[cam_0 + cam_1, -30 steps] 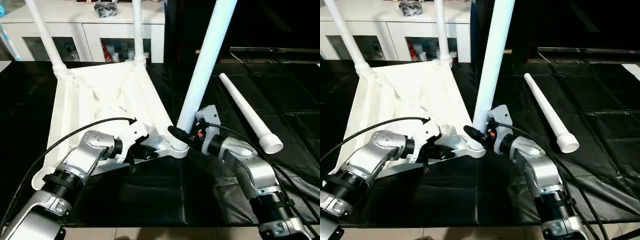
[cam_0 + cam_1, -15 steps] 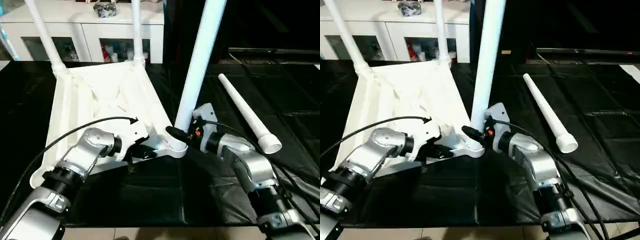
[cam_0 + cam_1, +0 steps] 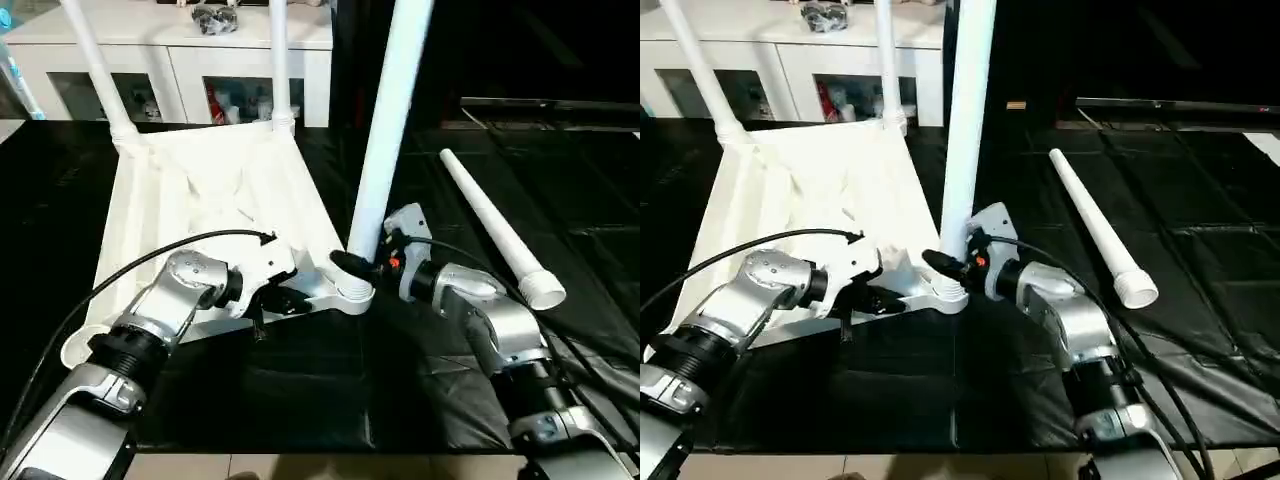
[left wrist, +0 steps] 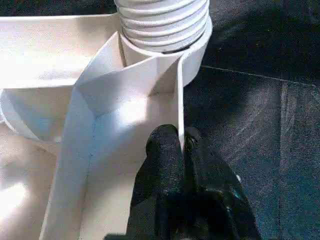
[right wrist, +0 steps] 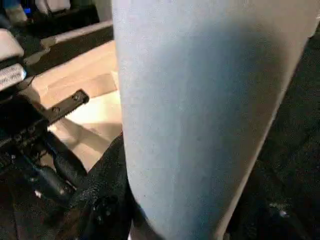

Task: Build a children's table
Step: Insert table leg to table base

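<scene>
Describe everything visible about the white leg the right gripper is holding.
The leg is a long, smooth white plastic tube, widening downward to a ribbed, threaded end. It stands nearly upright, leaning slightly, its top past the frame. Its base sits in the round corner socket at the near right corner of the upside-down table top. The right gripper clasps it just above the socket, black fingers around its base.

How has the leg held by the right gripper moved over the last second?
Yes. The leg has tipped upright: its top swung left, toward the white cabinet, while its base stayed in the corner socket.
</scene>
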